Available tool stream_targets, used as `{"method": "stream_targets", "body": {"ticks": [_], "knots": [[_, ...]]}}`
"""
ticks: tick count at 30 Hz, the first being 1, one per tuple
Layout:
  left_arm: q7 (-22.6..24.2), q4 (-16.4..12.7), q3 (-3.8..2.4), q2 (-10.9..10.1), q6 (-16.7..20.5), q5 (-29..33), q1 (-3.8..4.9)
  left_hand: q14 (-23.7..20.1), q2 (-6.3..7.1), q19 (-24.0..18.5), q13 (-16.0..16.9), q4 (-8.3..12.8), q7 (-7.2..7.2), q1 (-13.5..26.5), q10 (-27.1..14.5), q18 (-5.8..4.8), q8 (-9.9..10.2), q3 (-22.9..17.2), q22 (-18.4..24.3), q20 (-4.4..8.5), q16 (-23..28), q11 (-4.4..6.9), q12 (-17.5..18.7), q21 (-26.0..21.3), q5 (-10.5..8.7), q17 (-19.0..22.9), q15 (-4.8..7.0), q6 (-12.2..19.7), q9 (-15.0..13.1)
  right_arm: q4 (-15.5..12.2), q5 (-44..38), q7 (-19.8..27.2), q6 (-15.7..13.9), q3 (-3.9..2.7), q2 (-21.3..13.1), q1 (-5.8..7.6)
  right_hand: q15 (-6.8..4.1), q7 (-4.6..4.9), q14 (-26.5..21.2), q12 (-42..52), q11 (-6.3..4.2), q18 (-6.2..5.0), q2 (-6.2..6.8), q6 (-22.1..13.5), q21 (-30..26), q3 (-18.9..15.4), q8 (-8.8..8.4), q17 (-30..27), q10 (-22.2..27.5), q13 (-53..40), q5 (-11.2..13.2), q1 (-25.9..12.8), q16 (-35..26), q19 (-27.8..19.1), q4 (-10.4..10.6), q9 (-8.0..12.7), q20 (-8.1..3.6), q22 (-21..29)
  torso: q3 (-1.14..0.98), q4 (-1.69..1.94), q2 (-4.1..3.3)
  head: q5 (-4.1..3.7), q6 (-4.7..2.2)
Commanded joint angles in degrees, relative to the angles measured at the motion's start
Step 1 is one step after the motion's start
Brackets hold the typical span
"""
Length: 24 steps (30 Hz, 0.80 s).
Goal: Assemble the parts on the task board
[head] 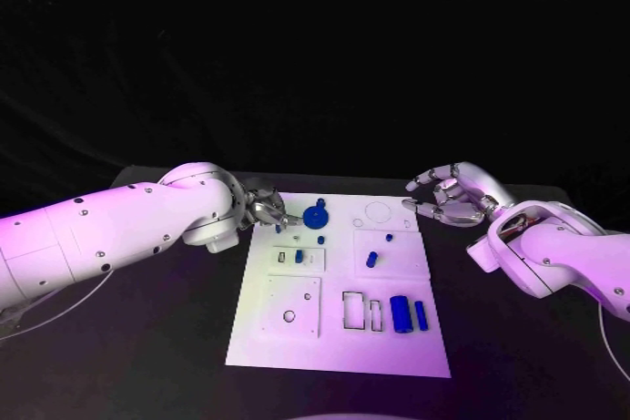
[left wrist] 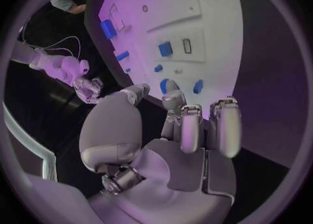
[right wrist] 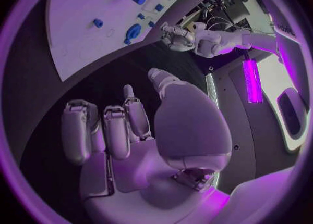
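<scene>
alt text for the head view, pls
A white task board lies on a black table, small blue parts scattered on it. The left hand hovers at its far left corner; the right hand, holding nothing, hovers beyond its far right corner.

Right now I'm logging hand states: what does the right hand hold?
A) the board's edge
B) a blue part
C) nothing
C: the right hand hovers beside the board, fingers apart and empty, as its wrist view also shows.
</scene>
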<state>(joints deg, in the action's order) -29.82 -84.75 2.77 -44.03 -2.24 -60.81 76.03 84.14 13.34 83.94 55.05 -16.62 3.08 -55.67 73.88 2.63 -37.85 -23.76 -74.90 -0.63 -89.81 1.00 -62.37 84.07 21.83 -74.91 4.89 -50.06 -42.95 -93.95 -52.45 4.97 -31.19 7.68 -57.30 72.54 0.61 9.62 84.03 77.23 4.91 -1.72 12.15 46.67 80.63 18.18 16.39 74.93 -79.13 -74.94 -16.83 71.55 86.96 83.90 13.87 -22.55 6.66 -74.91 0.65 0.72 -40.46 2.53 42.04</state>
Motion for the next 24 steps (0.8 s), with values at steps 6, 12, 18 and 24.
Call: {"method": "stream_targets", "body": {"ticks": [6, 12, 18, 24], "knots": [[0.3, 4.6, -0.22, 1.0, -5.1, 0.2, 1.48, 5.9, 0.26, -0.2, -1.2, -0.1, 0.97, -2.3, -1.3, 0.21, 2.2, 1.8, -1.8, -1.03, -0.2, -0.75, 0.9, -0.4, -0.12, -15.1, -1.07, 1.3, 1.4, 0.1, -0.1, 0.2, 0.2, 0.0, 0.1, -0.07, -0.33, -0.24, 4.1, -0.1, -0.37, -0.79, 0.0, -0.1, -0.2, 0.0, 0.29, 7.5, 0.1, -2.6, 0.4, -0.5, -0.2, 0.5, 0.3, -0.1, -0.4, -8.3, 0.05, -0.03, -0.22, 0.21, -0.34], [0.5, 7.9, -0.19, 2.9, -6.8, -2.6, 1.82, 5.9, 0.0, -0.2, -0.9, -0.2, 1.0, -2.3, -1.1, 0.19, 2.3, 2.0, -2.0, -1.1, -0.2, -0.79, 0.6, -0.3, -0.12, -15.1, -1.12, 1.2, 1.5, 0.2, -0.1, 0.2, 0.3, 0.0, 0.3, -0.08, -0.34, -0.24, 4.1, -0.1, -0.37, -0.8, -0.02, -0.1, -0.2, 0.0, 0.3, 7.5, 0.1, -2.6, 0.3, -0.5, -0.2, 0.5, 0.3, -0.1, -0.4, -8.3, 0.07, 0.04, -0.23, 0.29, -0.31], [0.5, 11.1, -0.02, 5.2, -9.2, -4.0, 1.72, 5.9, -0.35, -0.1, -0.7, -0.2, 1.03, -2.3, -1.0, 0.19, 2.5, 2.1, -2.0, -1.18, -0.2, -0.83, 0.4, -0.3, -0.13, -15.1, -1.17, 1.0, 1.7, 0.3, -0.1, 0.1, 0.4, 0.0, 0.5, -0.13, -0.35, -0.26, 4.1, -0.1, -0.39, -0.79, -0.14, -0.1, -0.2, -0.1, 0.37, 7.5, 0.0, -2.6, 0.1, -0.3, -0.2, 0.5, 0.4, -0.1, -0.41, -8.3, 0.17, -0.02, -0.3, 0.57, -0.29], [0.5, 14.6, 0.19, 7.4, -10.9, -5.3, 1.3, 5.9, -0.73, -0.1, -0.8, -0.2, 1.04, -2.3, -1.1, 0.19, 2.6, 2.2, -2.0, -1.25, -0.2, -0.85, 0.4, -0.3, -0.16, -15.1, -1.21, 0.8, 1.8, 0.5, -0.2, 0.1, 0.5, 0.0, 0.7, -0.18, -0.36, -0.27, 4.1, 0.0, -0.41, -0.81, -0.23, -0.1, -0.3, -0.1, 0.43, 7.5, 0.0, -2.6, -0.1, -0.2, -0.3, 0.5, 0.4, -0.1, -0.42, -8.2, 0.16, -0.1, -0.36, 0.55, -0.22]]}}
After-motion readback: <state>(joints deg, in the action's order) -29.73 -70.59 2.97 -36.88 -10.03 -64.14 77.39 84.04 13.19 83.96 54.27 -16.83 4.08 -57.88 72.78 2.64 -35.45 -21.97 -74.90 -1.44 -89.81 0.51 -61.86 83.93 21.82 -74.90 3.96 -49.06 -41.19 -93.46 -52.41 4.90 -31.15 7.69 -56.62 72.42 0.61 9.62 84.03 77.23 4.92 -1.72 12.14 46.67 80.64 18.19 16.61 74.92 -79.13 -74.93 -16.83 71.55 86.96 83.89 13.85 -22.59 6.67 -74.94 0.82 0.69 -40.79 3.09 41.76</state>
